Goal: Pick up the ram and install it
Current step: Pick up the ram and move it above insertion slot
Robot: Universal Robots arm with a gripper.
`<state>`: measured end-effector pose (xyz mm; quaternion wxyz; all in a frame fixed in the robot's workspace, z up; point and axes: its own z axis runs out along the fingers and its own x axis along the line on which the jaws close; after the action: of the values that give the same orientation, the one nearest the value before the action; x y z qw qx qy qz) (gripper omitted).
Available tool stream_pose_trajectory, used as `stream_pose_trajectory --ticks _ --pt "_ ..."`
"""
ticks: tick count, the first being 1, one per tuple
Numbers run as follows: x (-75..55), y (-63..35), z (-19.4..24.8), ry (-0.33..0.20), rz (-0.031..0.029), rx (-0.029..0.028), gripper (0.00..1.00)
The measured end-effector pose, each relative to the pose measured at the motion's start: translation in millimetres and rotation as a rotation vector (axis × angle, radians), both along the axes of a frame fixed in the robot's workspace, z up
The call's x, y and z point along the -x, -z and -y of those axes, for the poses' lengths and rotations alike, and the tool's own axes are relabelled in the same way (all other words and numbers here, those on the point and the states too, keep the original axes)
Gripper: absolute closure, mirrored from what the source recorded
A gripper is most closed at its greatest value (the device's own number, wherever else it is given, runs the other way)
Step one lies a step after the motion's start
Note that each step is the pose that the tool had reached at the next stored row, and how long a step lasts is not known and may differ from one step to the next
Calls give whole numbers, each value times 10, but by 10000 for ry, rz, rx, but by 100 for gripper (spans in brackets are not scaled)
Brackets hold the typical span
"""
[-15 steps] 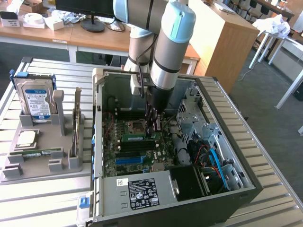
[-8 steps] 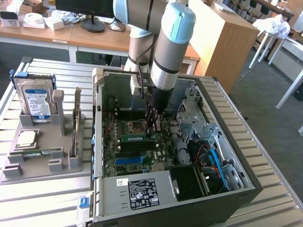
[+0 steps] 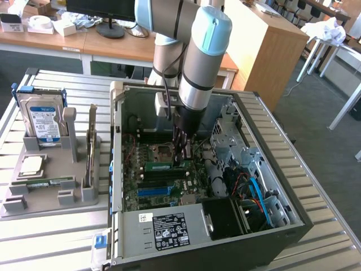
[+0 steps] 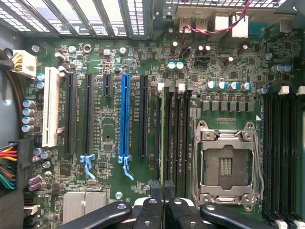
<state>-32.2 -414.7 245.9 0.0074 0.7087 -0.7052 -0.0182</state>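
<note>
The gripper (image 3: 181, 161), pinched nearly shut on the ram (image 3: 159, 166), holds it over the memory slots (image 4: 177, 138) just beside the empty CPU socket (image 3: 159, 151). Installing looks to be in hand; seating likely needs straight, even downward pressure.

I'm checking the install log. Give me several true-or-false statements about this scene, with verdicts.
1. The fingers grip the ram inside the case. True.
2. The processor socket holds a chip. False: it is empty.
3. A hard drive stands in the holder beside the case. True.
4. The blue slot holds a card. False: nothing is in it.
</note>
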Motion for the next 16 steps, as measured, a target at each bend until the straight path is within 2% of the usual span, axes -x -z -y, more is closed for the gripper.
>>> stream_pose_trajectory --ticks 16 --pt "0 13 7 1 0 -1 88"
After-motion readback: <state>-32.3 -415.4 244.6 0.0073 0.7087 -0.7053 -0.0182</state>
